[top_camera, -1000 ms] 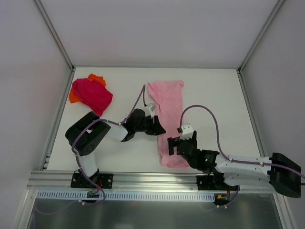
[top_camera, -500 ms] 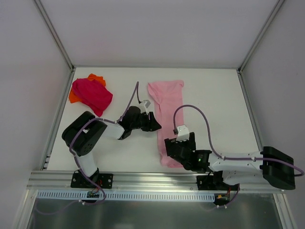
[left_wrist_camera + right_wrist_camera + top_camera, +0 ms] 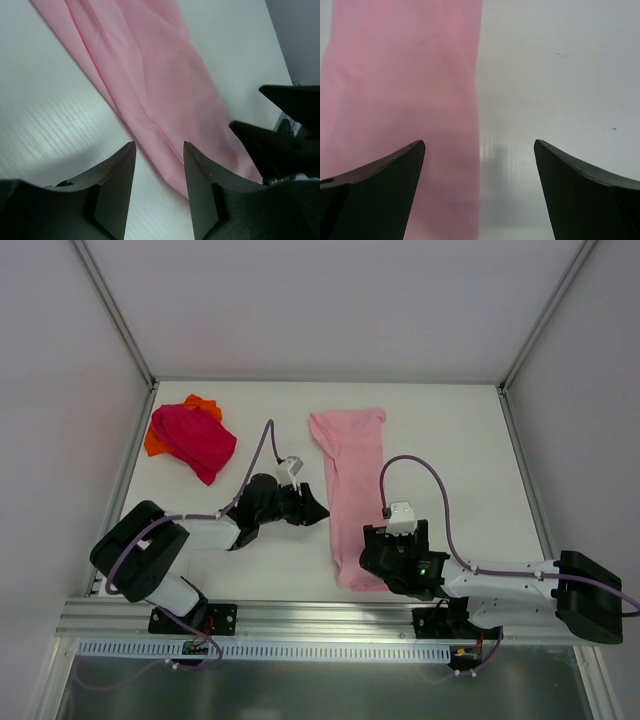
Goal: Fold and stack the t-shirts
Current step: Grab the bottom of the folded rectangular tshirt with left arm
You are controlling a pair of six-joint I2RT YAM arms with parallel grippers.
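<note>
The bench (image 3: 450, 440) is a plain white board, boxed in on three sides by pale walls (image 3: 330, 300) with aluminium posts (image 3: 113, 310) at the far corners. A metal rail (image 3: 330, 615) runs along its near edge, where both arms are bolted. The light pink t-shirt (image 3: 352, 475) lies flat near the middle of the bench, folded lengthwise into a long, narrow strip with soft creases running along it. Its long axis goes from far to near, leaning slightly to the right as it comes nearer; the broader end points to the far wall and the narrower end to the rail. In the far left corner the magenta t-shirt (image 3: 195, 440) sits in a loose, crumpled heap on top of the orange t-shirt (image 3: 155, 443), which shows only at the heap's left and far edges. That pair is well apart from the pink strip. The left fingers (image 3: 312, 508) hover just beside the strip's left edge, about halfway along, parted by a moderate gap with nothing gripped between them. The right fingers (image 3: 370, 545) are at the strip's near end, spread wide over its right edge and holding nothing.
</note>
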